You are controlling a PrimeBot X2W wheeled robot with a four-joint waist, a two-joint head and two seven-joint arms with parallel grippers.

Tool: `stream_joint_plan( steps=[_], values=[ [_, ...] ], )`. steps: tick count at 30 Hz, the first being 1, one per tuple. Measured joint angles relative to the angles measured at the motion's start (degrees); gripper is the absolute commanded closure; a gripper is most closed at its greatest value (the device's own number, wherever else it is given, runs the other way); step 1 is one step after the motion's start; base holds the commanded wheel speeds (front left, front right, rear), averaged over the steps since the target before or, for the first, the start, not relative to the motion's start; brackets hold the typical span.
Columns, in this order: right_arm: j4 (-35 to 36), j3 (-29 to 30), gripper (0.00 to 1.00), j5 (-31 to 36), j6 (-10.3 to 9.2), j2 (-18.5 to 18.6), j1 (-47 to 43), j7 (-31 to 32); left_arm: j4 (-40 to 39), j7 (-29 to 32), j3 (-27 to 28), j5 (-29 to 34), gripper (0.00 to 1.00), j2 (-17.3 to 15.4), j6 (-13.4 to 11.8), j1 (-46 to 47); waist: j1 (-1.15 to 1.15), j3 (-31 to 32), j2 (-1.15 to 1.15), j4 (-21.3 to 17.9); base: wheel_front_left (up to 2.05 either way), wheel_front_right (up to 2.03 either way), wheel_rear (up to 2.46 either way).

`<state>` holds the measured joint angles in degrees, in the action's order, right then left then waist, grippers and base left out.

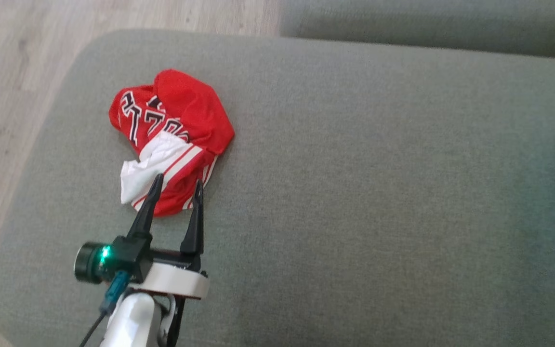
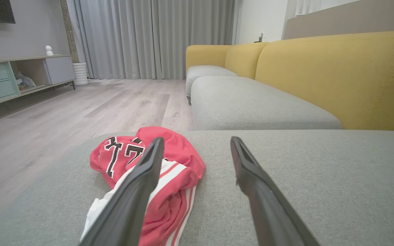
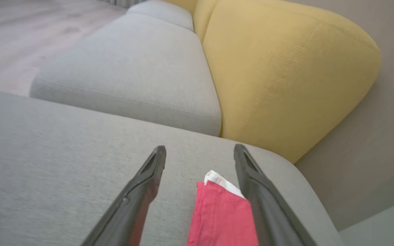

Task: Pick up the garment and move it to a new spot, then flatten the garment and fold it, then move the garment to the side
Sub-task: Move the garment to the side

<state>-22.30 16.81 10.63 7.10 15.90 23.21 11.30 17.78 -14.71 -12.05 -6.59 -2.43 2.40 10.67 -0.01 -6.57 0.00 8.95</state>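
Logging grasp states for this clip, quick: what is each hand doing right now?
Left hand: open, empty, at the crumpled red garment's near edge.
Right hand: open, empty; a folded red cloth lies below, between its jaws.

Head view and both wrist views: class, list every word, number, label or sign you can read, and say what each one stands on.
"7": a black, white-edged character on the crumpled red garment; this is only a likely reading, as folds cut across it.
Other black characters beside it: broken by creases, not readable.
Folded red cloth: no text shows on the visible part.
Grey cushion: none.
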Motion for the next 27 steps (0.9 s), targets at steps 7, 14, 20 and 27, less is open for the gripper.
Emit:
stream_joint_plan(
  steps=[7, 14, 20, 27],
  values=[
    [5.95, -4.38, 0.00, -6.20, 0.00, -8.06, -0.54, -7.47, 0.03, 0.00, 0.87, 0.02, 0.00, -0.03, -0.77, -2.44, 0.00, 3.95, 0.00, -0.57, 0.00, 0.00, 0.00],
    [9.85, -11.03, 0.00, -14.08, 0.00, -11.80, -7.88, -15.73, -0.05, 0.00, 1.51, 0.11, 0.00, -0.08, -1.16, -4.28, 0.00, 6.25, 0.00, -1.63, 0.00, 0.00, 0.00],
    [9.80, -16.07, 0.00, -18.46, 0.00, -13.10, -16.88, -21.91, -0.38, 0.00, 2.23, 0.58, 0.00, -0.14, -1.32, -5.91, 0.00, 7.03, 0.00, -2.26, 0.00, 0.00, 0.00],
    [9.68, -18.09, 0.00, -20.82, 0.00, -13.13, -21.74, -24.81, -0.38, 0.00, 2.30, 0.63, 0.00, -0.16, -1.30, -7.61, 0.01, 7.38, 0.00, -2.80, 0.00, 0.00, 0.00]
  ],
)
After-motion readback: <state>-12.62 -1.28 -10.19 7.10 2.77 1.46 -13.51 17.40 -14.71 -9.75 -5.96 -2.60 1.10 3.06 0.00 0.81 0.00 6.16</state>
